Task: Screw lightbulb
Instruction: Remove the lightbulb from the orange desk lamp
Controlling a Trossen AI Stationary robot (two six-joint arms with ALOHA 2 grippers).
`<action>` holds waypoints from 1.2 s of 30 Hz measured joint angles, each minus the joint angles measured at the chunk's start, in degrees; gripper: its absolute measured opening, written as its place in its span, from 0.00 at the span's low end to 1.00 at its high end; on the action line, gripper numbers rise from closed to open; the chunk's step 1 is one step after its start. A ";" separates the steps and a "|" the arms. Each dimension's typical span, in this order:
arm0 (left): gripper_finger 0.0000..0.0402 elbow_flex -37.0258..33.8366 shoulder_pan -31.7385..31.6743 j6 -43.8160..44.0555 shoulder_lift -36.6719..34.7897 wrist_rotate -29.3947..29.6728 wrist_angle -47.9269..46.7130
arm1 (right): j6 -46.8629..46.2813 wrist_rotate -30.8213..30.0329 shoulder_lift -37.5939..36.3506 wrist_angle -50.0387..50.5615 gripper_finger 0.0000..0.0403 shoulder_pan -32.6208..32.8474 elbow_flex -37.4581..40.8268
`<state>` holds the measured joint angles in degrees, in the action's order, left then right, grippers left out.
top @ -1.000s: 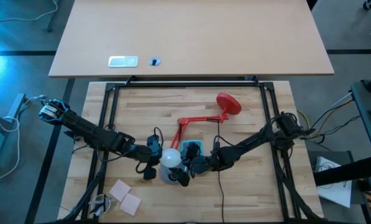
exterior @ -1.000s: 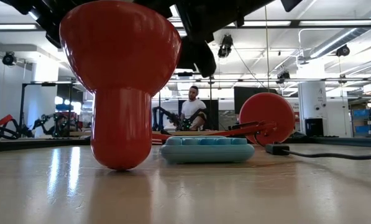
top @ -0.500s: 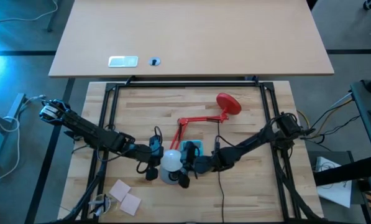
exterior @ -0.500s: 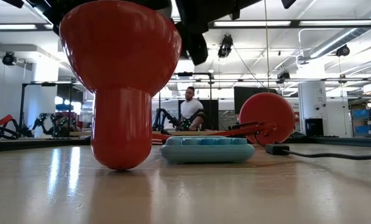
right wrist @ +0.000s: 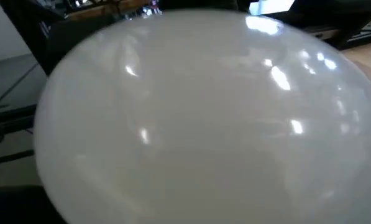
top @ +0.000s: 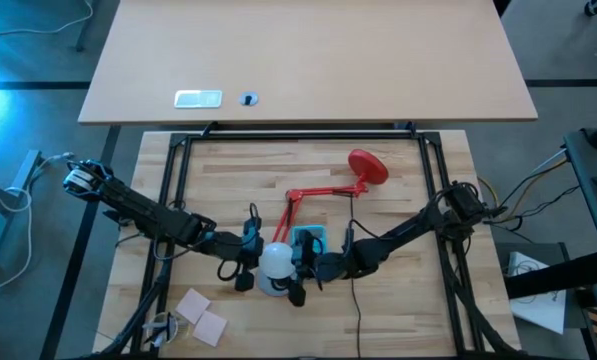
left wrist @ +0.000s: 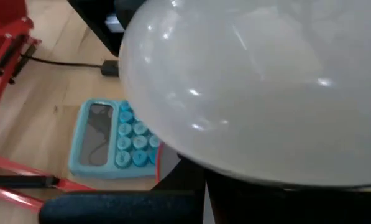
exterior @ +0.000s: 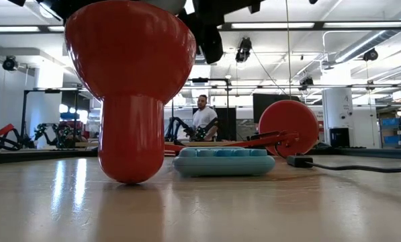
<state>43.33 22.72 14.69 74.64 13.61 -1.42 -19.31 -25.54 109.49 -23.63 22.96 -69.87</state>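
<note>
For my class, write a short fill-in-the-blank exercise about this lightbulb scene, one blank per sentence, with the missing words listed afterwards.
1. In the high view, the white lightbulb sits between the left gripper and the ______ gripper.
2. The keypad beside the bulb has ______ buttons.
3. In the low view, the large shade near the camera is coloured ______.
4. The lamp's thin arm lies on the ______ table.

Missing words: right; blue; red; wooden
</note>
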 joint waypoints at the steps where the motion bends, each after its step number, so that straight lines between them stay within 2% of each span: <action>1: 0.00 0.00 0.00 -0.46 -0.01 0.47 0.28 | -0.11 -0.06 0.00 -0.18 0.74 -0.04 0.00; 6: 0.00 0.00 -0.02 -2.18 -0.01 1.02 2.01 | -0.20 -0.20 0.00 -1.54 0.74 -0.08 0.00; 11: 0.00 0.00 -0.07 -2.25 -0.05 1.40 2.55 | -0.09 -3.42 -0.06 -2.26 0.69 0.22 0.00; 18: 0.00 0.02 0.00 -2.54 -0.52 5.19 1.85 | -0.40 -5.07 -0.26 -2.35 0.62 0.44 0.00; 24: 0.00 0.00 0.09 -2.17 -5.34 7.41 -7.11 | 0.48 -4.41 -1.97 -1.10 0.53 0.70 0.00; 32: 0.00 0.02 1.01 -0.67 -14.08 7.41 -16.52 | 2.59 -3.98 -10.15 9.68 0.36 0.08 -0.06; 36: 0.00 0.02 1.25 -0.66 -17.55 7.96 -19.77 | 0.10 -3.91 -15.90 19.00 0.35 -1.48 -0.04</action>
<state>43.35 23.97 14.03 57.09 21.57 -21.18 -19.20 -29.45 93.60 -4.62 21.48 -69.91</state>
